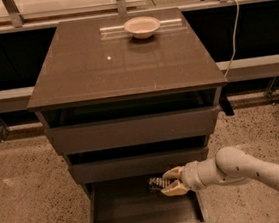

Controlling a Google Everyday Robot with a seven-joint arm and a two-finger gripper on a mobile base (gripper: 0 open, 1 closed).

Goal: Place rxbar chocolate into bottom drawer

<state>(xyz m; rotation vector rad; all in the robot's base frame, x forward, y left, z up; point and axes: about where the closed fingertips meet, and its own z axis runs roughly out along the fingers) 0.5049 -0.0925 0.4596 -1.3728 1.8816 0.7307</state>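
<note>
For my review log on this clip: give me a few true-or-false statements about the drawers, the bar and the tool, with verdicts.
1. The bottom drawer is pulled open. True.
2. The tool grips the bar over that drawer. True.
3. The bowl sits inside the top drawer. False: it stands on top of the cabinet.
4. The bar lies loose on the drawer floor. False: the tool is holding it.

Tan end effector (167, 182) above grey-brown bottom drawer (135, 208) grips black rxbar chocolate (156, 183).
</note>
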